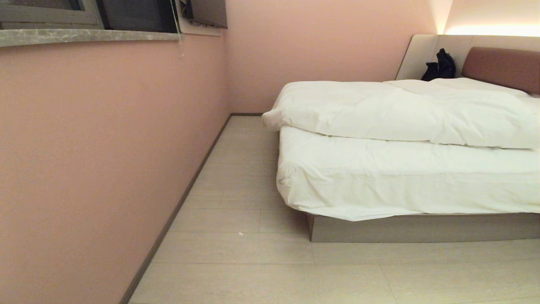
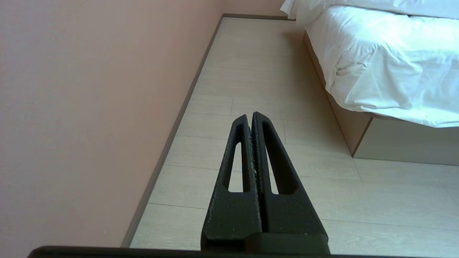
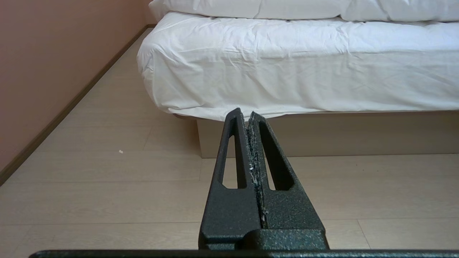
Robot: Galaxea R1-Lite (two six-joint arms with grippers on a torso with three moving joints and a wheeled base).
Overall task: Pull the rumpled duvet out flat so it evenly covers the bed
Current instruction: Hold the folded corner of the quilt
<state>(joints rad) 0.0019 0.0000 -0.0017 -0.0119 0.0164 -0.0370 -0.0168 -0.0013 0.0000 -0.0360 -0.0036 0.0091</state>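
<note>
Bedding fills the right of the room: the bed (image 1: pixel 422 228) runs left to right, its duvet (image 1: pixel 400 112) folded back in a thick roll across the far half. Both arms hang low over bare floor (image 1: pixel 253 236) on the near side, well short. The right gripper (image 3: pixel 247 114) faces the bed's corner more squarely than the left gripper (image 2: pixel 250 115); both have fingers pressed together, empty.

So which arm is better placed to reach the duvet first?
Probably the right. The right gripper points straight at the bed, with the duvet above. The left gripper faces floor beside the bed's corner. Both are shut and far away.
</note>
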